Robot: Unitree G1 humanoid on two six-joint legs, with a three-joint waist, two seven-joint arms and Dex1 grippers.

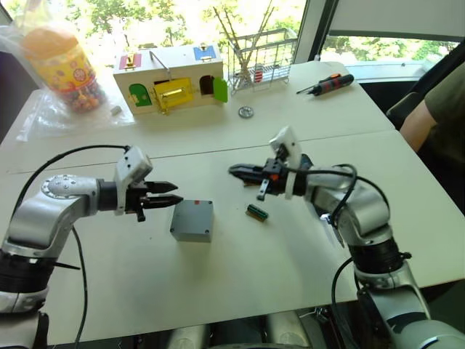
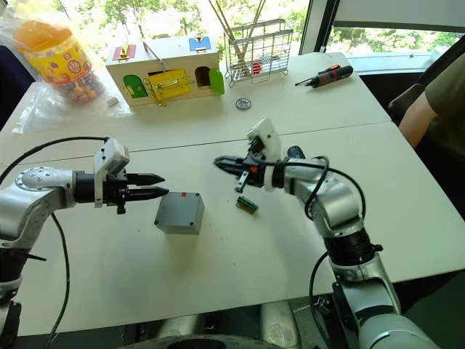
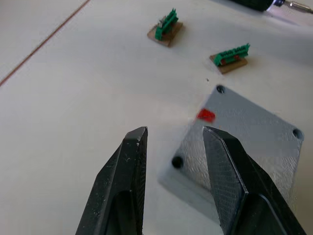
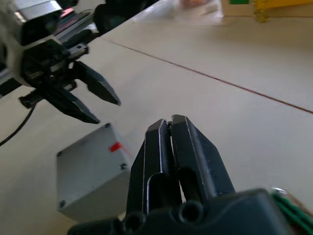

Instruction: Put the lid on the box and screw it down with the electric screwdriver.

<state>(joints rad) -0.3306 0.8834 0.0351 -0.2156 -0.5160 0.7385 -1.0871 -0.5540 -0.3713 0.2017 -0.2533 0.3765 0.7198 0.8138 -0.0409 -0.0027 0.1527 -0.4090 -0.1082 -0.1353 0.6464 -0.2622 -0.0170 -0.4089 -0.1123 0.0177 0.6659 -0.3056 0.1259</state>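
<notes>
The small grey box [image 1: 192, 220] stands on the white table between my two grippers, with a red mark [image 2: 183, 195] at its far top edge. The flat grey lid [image 3: 254, 132], with corner screw holes, lies on top of it. My left gripper [image 1: 179, 193] hovers just left of the box, open and empty, its fingertips [image 3: 139, 134] pointing at the box's near corner. To the right and a little beyond the box, my right gripper [image 1: 232, 171] is shut on nothing. The dark-blue electric screwdriver [image 2: 294, 152] lies behind my right wrist, mostly hidden.
Two small green connector parts [image 3: 166, 27] [image 3: 231, 55] lie right of the box. At the far side are a wooden box with coloured doors [image 1: 171, 80], a wire basket [image 1: 261, 54], an orange-and-black hand screwdriver [image 1: 330, 82], a bagged candy jar [image 1: 62, 65] and a metal ring [image 1: 245, 111]. A person [image 1: 436, 109] sits at the right.
</notes>
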